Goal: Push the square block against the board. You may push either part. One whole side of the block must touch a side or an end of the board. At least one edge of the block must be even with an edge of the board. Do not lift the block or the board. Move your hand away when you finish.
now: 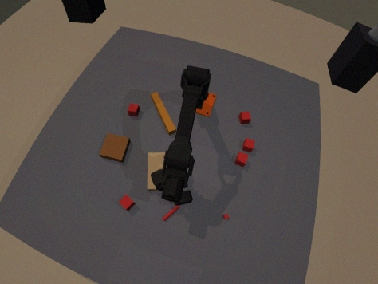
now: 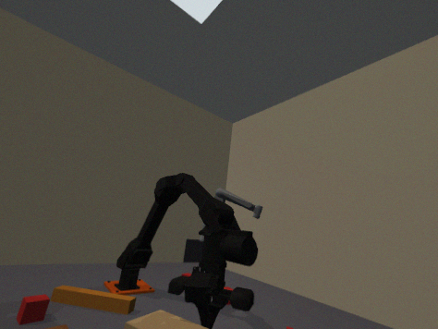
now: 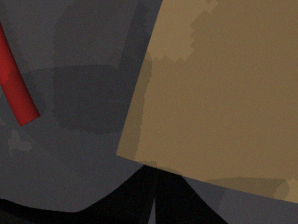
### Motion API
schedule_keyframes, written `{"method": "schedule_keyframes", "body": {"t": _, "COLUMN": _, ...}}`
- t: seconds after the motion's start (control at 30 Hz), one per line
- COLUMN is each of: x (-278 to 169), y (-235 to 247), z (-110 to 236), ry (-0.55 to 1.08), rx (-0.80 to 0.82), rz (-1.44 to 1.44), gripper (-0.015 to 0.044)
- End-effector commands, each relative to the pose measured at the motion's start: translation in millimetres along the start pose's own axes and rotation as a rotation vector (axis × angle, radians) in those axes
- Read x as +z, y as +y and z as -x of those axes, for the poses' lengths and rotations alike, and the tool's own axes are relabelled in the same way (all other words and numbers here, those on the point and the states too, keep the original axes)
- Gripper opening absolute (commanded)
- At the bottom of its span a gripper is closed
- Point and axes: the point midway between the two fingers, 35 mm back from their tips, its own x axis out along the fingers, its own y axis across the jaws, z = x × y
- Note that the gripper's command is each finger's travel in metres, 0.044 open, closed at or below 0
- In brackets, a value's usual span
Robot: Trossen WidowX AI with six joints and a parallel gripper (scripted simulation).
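The brown square block [image 1: 114, 146] lies flat left of the arm in the top view. The light tan board [image 1: 155, 163] [image 2: 163, 321] [image 3: 225, 100] lies flat to its right, partly hidden under the arm. A gap separates them, and the block is slightly turned relative to the board. My gripper [image 2: 208, 323] [image 3: 158, 165] is shut and empty, pointing down. In the wrist view its tips meet the board's long side near one corner, on the side away from the block. The tips are hidden in the top view.
An orange-yellow bar [image 1: 163, 113] [image 2: 92, 299] lies behind the board. A red stick [image 1: 171, 213] [image 3: 19, 95] lies in front of it. Red cubes stand at the left [image 1: 133, 110], front left [image 1: 127, 202] and right [image 1: 245, 117]. A tiny red cube [image 1: 226, 216] lies front right.
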Motion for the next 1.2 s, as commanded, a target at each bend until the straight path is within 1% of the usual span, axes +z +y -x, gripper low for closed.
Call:
{"method": "schedule_keyframes", "body": {"t": 0.0, "x": 10, "y": -2, "z": -2, "ry": -0.005, "rx": -0.008, "rz": -0.002, "gripper": 0.0000}}
{"method": "schedule_keyframes", "body": {"t": 0.97, "x": 57, "y": -11, "z": -1, "ry": -0.009, "rx": -0.009, "rz": -0.002, "gripper": 0.0000}}
{"method": "schedule_keyframes", "body": {"t": 1.17, "x": 51, "y": -10, "z": -1, "ry": -0.008, "rx": -0.009, "rz": -0.002, "gripper": 0.0000}}
